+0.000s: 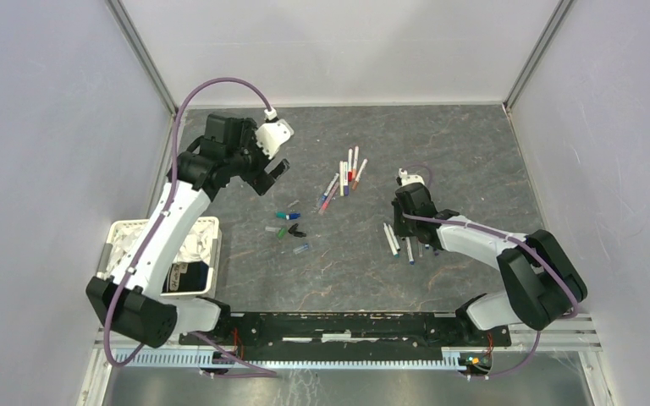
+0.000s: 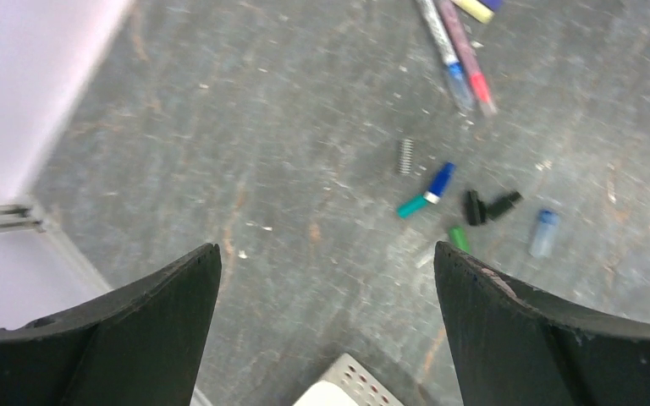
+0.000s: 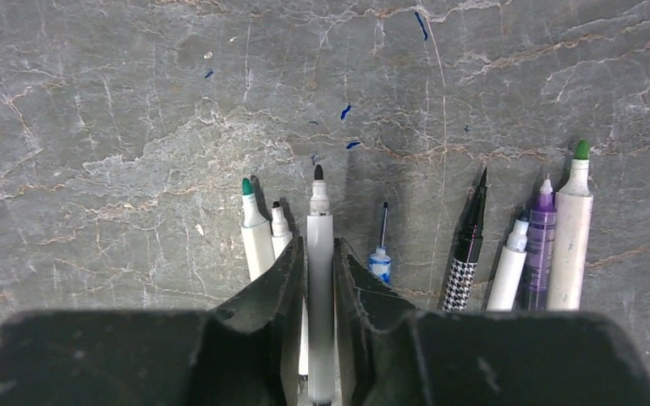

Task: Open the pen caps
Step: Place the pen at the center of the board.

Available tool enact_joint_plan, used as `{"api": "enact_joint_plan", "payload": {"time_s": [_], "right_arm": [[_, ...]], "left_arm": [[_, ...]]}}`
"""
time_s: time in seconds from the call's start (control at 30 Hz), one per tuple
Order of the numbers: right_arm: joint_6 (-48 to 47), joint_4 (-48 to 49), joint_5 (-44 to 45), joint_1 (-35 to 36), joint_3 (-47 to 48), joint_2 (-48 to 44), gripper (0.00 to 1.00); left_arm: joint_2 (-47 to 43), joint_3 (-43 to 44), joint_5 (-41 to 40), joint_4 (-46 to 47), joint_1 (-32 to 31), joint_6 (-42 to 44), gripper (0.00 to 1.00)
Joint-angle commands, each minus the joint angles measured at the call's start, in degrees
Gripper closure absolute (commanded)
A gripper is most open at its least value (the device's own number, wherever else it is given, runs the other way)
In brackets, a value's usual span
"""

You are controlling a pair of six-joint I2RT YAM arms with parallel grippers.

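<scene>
Clamping a black-tipped pen (image 3: pixel 319 211), the right gripper (image 3: pixel 319 254) sits beside other pens (image 3: pixel 542 245); the left gripper (image 2: pixel 326 249) gapes near loose caps (image 2: pixel 474 207).

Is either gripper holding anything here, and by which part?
The right gripper holds a slim white-barrelled marker pen with a bare black tip, jaws shut on its barrel. The left gripper is open and empty.

A dark grey, stone-veined tabletop (image 1: pixel 457 144) lies evenly lit, with faint scuffs. Plain pale walls enclose it: left wall (image 1: pixel 42 127) at 9 o'clock, back wall (image 1: pixel 338 42) at 12, right wall (image 1: pixel 618 127) at 3. Metal corner posts (image 1: pixel 141 55) stand at 11 and 1. A white perforated basket (image 1: pixel 212 227) sits at 8, and a black rail (image 1: pixel 347 326) runs along 6.
</scene>
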Motion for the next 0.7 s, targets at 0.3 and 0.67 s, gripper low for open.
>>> {"api": "enact_joint_plan", "payload": {"time_s": [0.3,0.67], "right_arm": [[1.3,-3.4,4.2,-0.1,3.8,-4.9,0.65],[1.9,-2.6,4.9,0.0,26.0,13.8,0.61]], "left_arm": [[-4.1,4.5,8.2,-3.8,-0.2,-3.5,0.0],[-2.0,1.5,13.7,-1.8,-0.1,-9.8,0.0]]}}
